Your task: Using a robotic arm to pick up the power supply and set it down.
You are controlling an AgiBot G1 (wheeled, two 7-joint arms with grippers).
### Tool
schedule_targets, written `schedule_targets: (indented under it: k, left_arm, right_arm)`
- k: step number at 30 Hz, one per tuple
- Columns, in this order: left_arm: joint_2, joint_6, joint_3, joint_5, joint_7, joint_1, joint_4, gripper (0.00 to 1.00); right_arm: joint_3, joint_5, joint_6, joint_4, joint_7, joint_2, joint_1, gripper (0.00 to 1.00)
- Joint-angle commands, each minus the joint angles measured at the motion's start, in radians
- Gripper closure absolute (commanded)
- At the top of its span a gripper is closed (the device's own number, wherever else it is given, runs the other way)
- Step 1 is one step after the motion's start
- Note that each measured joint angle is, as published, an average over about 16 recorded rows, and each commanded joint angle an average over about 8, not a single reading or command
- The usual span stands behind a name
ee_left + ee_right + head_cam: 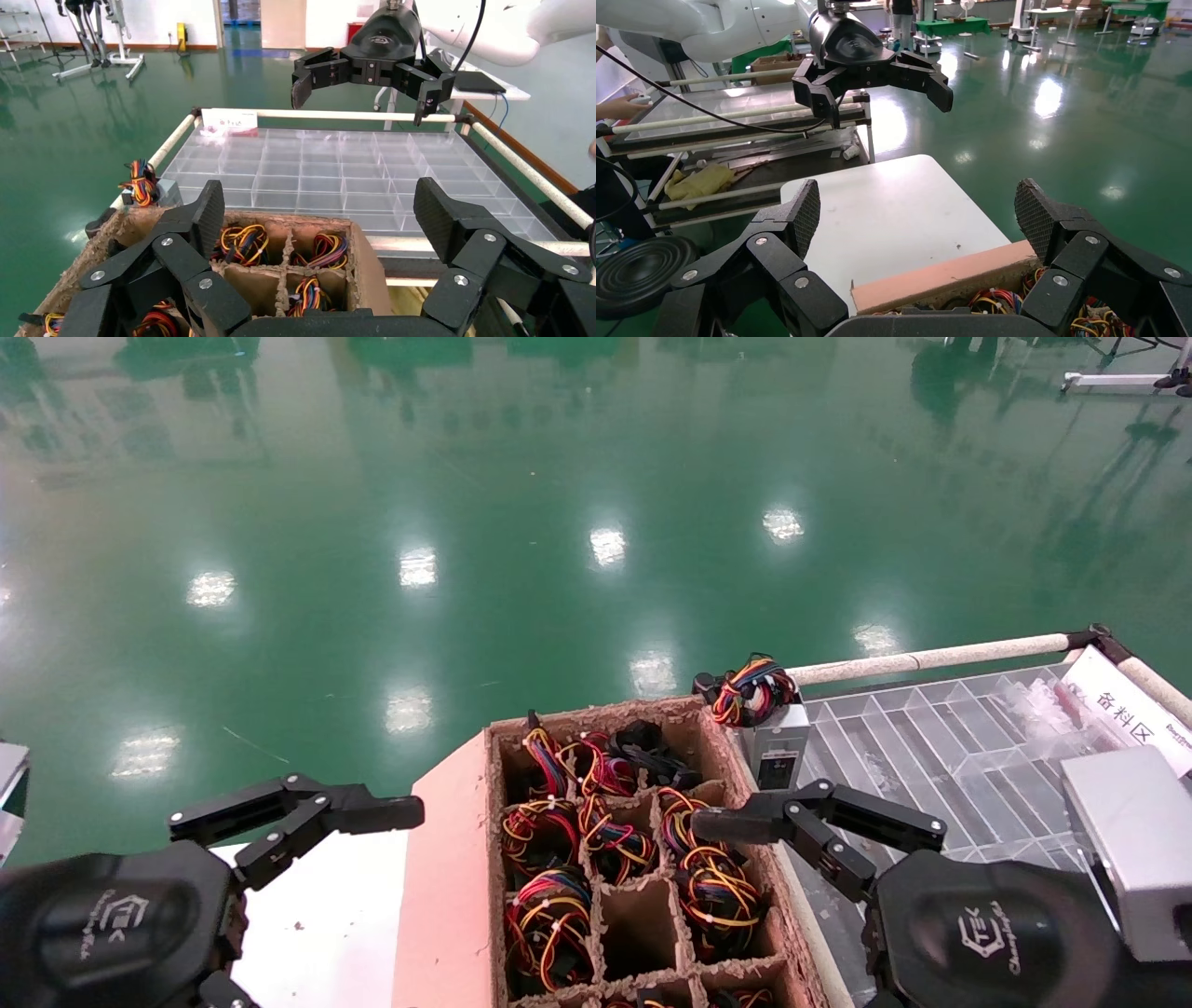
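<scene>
The power supply is a small grey metal box standing on end at the far left corner of a clear tray, just outside the cardboard box. A bundle of red, yellow, orange and black wires sits on top of it. The left wrist view shows it too. My right gripper hovers open and empty over the cardboard box's right side. Its upper finger reaches past the power supply, ending over the wire bundles in the box. Over the box's left edge and the white table hangs my left gripper, open and empty.
A brown divided cardboard box holds several wire bundles in its cells. The clear divided tray lies to its right, framed by a white rail, with a white label card. A white table is on the left. Green floor lies beyond.
</scene>
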Motion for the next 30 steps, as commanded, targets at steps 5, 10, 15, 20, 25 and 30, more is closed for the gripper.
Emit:
schedule_targets:
  k: [5,10,15,20,25,30]
  left_arm:
    - [0.000,0.000,0.000,0.000,0.000,0.000,0.000,1.00]
    - [0.000,0.000,0.000,0.000,0.000,0.000,0.000,1.00]
    - [0.000,0.000,0.000,0.000,0.000,0.000,0.000,1.00]
    - [0.000,0.000,0.000,0.000,0.000,0.000,0.000,1.00]
    - [0.000,0.000,0.000,0.000,0.000,0.000,0.000,1.00]
    - [0.000,0.000,0.000,0.000,0.000,0.000,0.000,1.00]
  right_arm:
    - [0.000,0.000,0.000,0.000,0.000,0.000,0.000,0.00]
    - [0.000,0.000,0.000,0.000,0.000,0.000,0.000,0.00]
    - [0.002,-0.025,0.019,-0.003,-0.009,0.012,0.001,0.00]
    - [0.001,-0.124,0.087,0.007,-0.027,0.050,0.016,0.00]
    - [-0.038,-0.290,0.156,0.033,-0.018,0.072,0.055,0.00]
    - [-0.117,-0.466,0.183,0.023,0.014,0.030,0.109,0.20]
